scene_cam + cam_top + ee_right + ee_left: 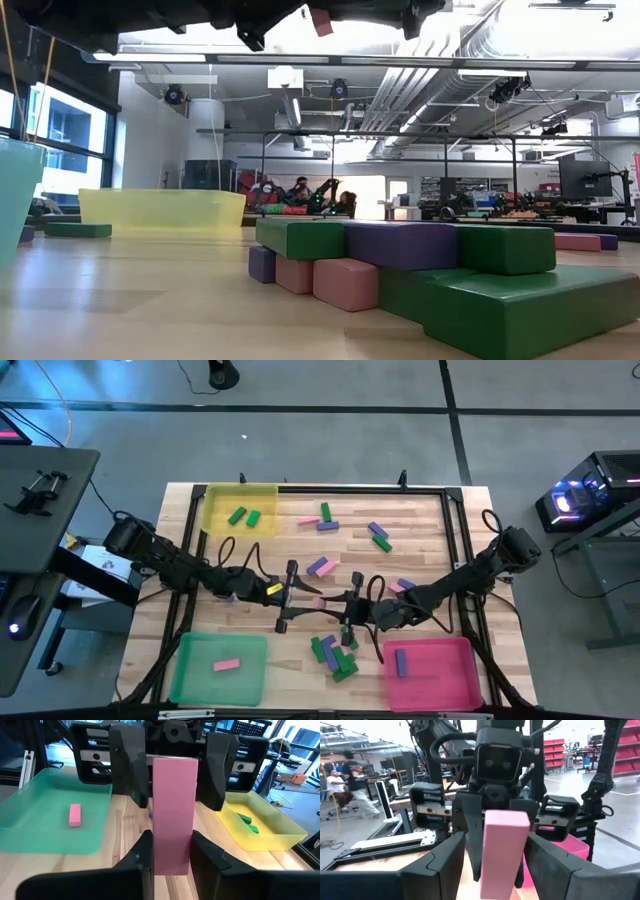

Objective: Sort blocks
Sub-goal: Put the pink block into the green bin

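- pale wooden table (420, 530) is seen from above, with a square tray at three of its corners and small flat green, pink and purple bars (335, 650) scattered across the middle and heaped near the front edge.
- one long pink rectangular block (172, 815) is held upright in the air over the table's centre, between the two arms, which meet there tip to tip.
- right gripper (170, 847) is clamped on the lower part of this pink block, its two dark fingers pressed against both flat sides.
- left gripper (495, 845) is set around the other end of the same block with its fingers spread; a gap is seen on each side, so nothing is gripped by it yet.
- a hand-over from right to left is judged to be in hand, since the translucent green square tray (190, 670), where a single pink bar (227, 665) already lies, is on the left arm's side.
- to do it well, the left fingers should be closed squarely on the flat faces, centred on the block, and held firm before the right grip is released; the right arm should then be drawn straight back so the block is not twisted.
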Available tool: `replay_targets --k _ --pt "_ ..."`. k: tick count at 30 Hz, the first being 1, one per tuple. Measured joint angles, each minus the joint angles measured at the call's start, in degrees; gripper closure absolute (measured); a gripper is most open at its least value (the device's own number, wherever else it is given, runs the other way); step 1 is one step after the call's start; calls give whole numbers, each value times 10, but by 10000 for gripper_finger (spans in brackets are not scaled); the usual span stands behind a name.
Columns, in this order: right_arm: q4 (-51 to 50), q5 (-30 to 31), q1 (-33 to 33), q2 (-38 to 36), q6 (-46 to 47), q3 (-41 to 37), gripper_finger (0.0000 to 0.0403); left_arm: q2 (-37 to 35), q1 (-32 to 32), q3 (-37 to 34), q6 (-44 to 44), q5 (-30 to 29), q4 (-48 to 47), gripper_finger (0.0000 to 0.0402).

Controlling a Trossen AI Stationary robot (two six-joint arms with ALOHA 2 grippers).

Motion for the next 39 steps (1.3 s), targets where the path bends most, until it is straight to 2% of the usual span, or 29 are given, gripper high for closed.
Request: replay_targets --k 6,9,17,21,25,27,29,33,37,39 --pt "0 0 0 0 0 0 341 0 0 7 0 6 -2 227" --pt "1 0 0 0 0 0 341 5 0 17 1 27 -1 250" --pt "0 -3 0 0 7 0 340 16 0 29 9 28 -11 323" --pt "-6 -22 0 0 7 0 319 15 -6 29 14 17 -17 324" --pt "-32 -30 0 -2 20 0 280 8 -24 28 16 -27 -45 324" --pt "-52 -28 0 -6 20 0 263 -12 -38 31 19 -63 -99 324" --pt "-65 -19 0 -9 25 0 252 -42 -57 44 15 -116 -194 324" --pt "-77 -16 0 -10 33 0 248 -92 -106 108 -40 -212 -452 324" --pt "-86 -16 0 -10 32 0 249 -96 -164 189 -167 -225 -712 324" --pt "-88 -15 0 -10 32 0 250 -86 -195 221 -252 -205 -808 324"
